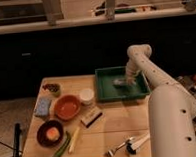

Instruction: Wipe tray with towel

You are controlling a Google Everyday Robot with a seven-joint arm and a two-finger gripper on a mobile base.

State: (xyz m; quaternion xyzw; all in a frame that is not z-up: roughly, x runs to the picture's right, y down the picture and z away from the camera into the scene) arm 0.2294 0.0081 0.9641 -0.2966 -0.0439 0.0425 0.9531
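Observation:
A green tray (106,92) sits at the back right of the wooden table (114,124). A pale grey towel (120,82) lies bunched inside the tray, near its middle. My gripper (128,81) is down in the tray, right at the towel, at the end of my white arm (152,77), which reaches in from the lower right.
Left of the tray stand a white cup (86,96), an orange bowl (67,107), a blue sponge (43,106) and a small dish (52,88). Nearer the front are a dark bowl with fruit (50,133), a brush (91,116), green and yellow vegetables (65,144) and a fork (118,148).

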